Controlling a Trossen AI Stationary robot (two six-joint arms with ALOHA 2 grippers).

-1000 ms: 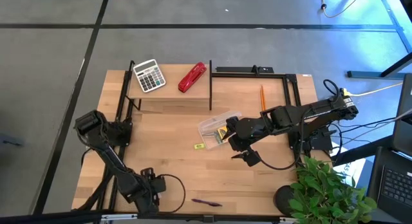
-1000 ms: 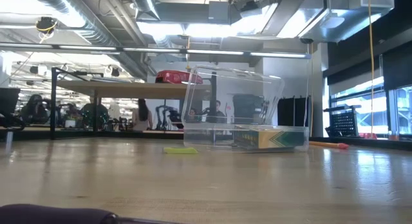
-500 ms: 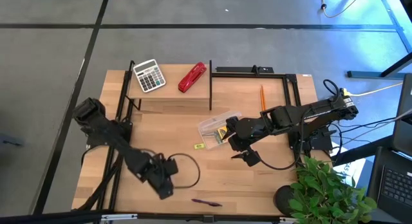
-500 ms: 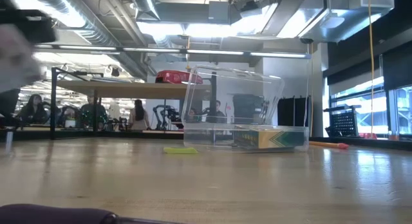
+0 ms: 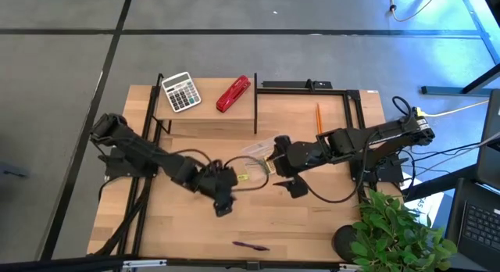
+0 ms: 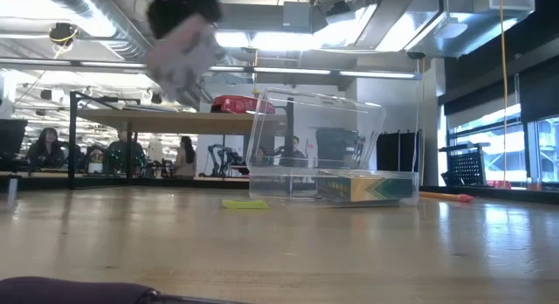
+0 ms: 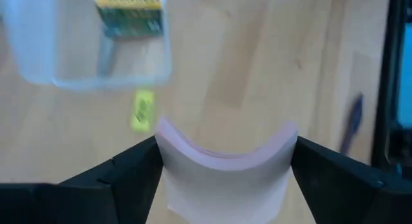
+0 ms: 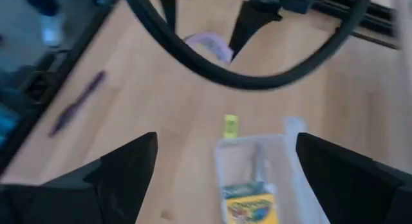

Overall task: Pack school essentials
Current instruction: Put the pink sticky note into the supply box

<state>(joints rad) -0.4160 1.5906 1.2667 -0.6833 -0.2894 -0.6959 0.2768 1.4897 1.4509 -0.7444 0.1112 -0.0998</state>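
Overhead, the left gripper (image 5: pixel 221 195) hangs over the middle of the wooden table (image 5: pixel 312 225), its 2 fingers (image 7: pixel 122 179) pinching a bowed pink sticky-note pad (image 7: pixel 225 172). Just beside it stands a clear plastic box (image 5: pixel 262 153) with the yellow-green crayon box (image 8: pixel 248 208) inside. A tiny yellow block (image 7: pixel 143 109) lies near the clear box. The right gripper (image 5: pixel 287 178) waits at the clear box's other side, fingers spread and holding nothing. A dark purple pen (image 5: pixel 250 245) lies near the front edge, and an orange pencil (image 5: pixel 319 119) toward the back.
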